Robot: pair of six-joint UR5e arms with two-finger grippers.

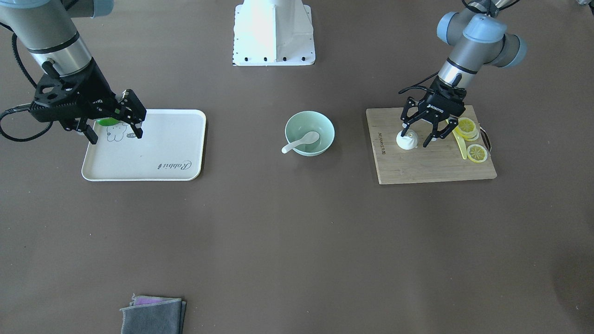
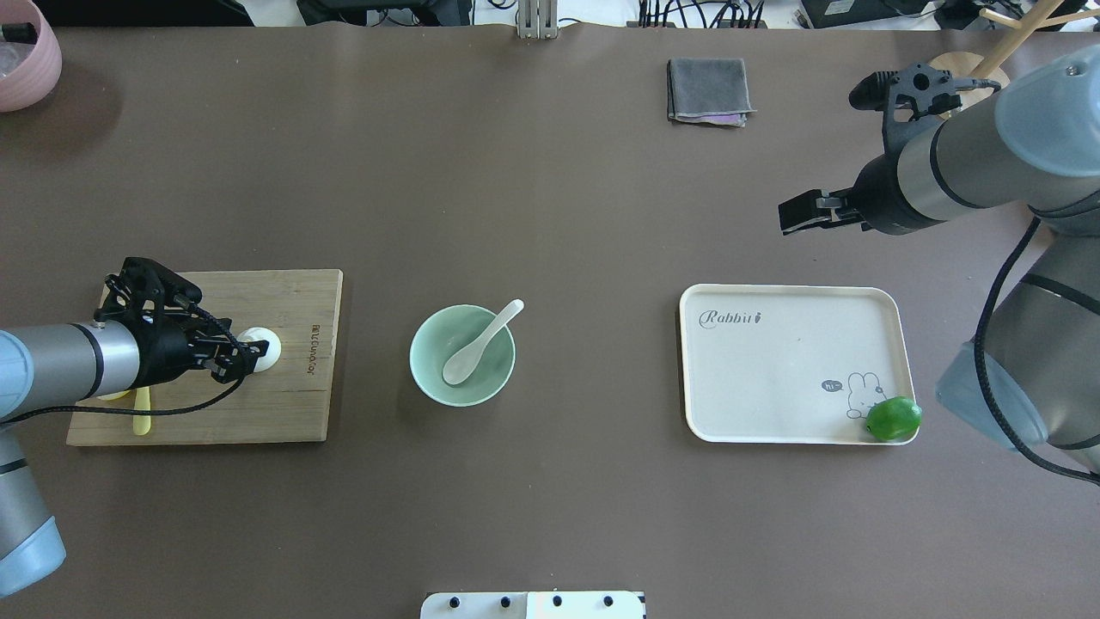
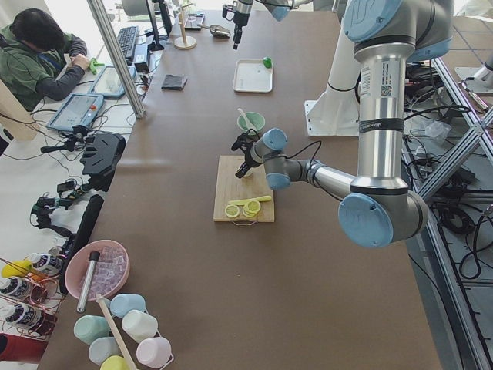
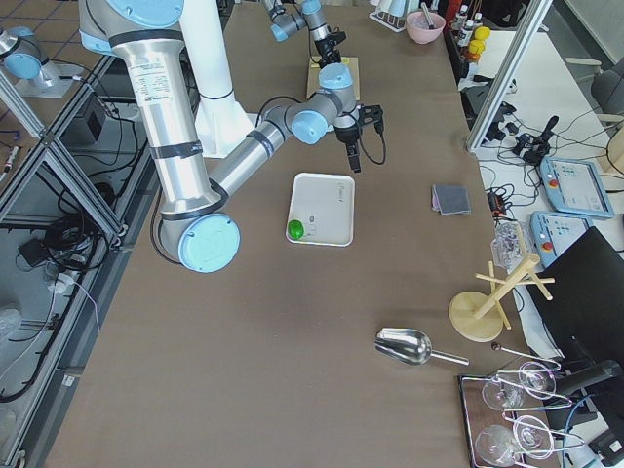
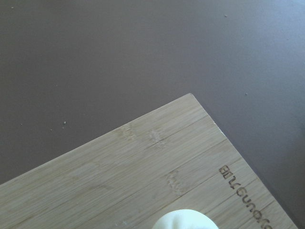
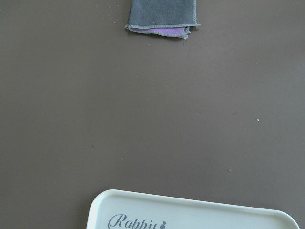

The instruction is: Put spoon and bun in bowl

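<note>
The mint-green bowl [image 1: 327, 127] [image 2: 430, 370] stands at the table's middle. The white spoon [image 1: 301, 141] [image 2: 481, 342] lies in it, scoop inside, handle over the rim. The white bun [image 1: 407, 141] [image 2: 265, 348] sits on the wooden cutting board [image 1: 417, 167] [image 2: 284, 395]. Its top shows at the bottom edge of the left wrist view [image 5: 186, 220]. My left gripper [image 1: 416, 137] [image 2: 245, 354] is open and low over the board, one finger on each side of the bun. My right gripper [image 1: 116, 134] is open and empty, above the white tray [image 1: 158, 157] [image 2: 773, 370].
A green lime [image 2: 894, 419] lies in the tray's corner. Lemon slices [image 1: 477, 153] and a pale-yellow knife [image 1: 461, 144] lie on the board beside the left gripper. A folded grey cloth [image 2: 706, 90] [image 6: 162, 16] lies at the far side. A pink bowl [image 2: 26, 52] stands at the far left corner.
</note>
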